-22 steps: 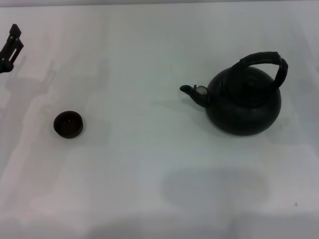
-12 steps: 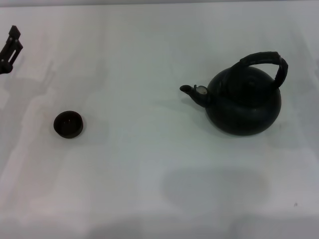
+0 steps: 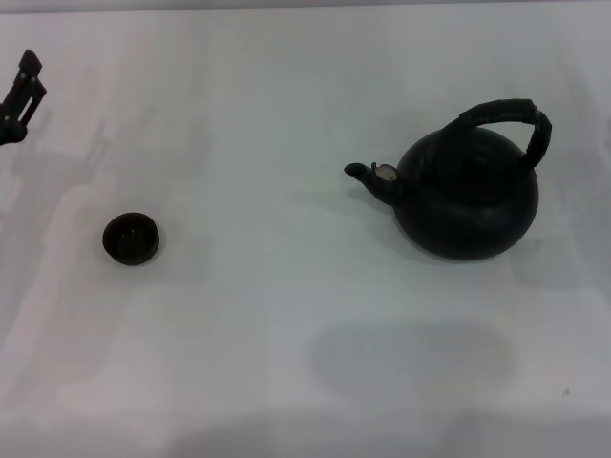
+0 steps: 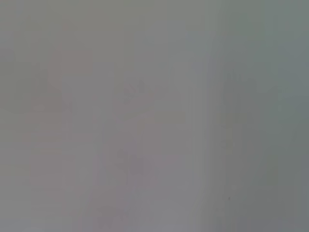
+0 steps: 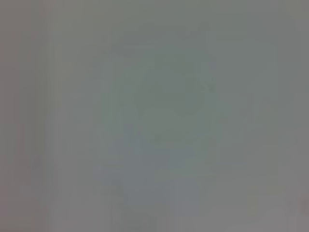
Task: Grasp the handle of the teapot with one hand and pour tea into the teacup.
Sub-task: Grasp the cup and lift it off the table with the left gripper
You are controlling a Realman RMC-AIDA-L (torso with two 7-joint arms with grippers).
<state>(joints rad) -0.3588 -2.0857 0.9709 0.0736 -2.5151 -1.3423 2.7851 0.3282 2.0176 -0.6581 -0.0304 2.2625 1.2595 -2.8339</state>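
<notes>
Teapot (image 3: 468, 196) untouched; left gripper (image 3: 21, 88) far-left.

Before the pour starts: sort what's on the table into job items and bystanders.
Job: teapot; its arched handle; teacup, standing far off on the spout's side.
Not part of it: nothing else lies on the white table; left gripper waits at its edge.

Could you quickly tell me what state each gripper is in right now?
Left gripper: at the table's far left edge, holding nothing.
Right gripper: not in view.
</notes>
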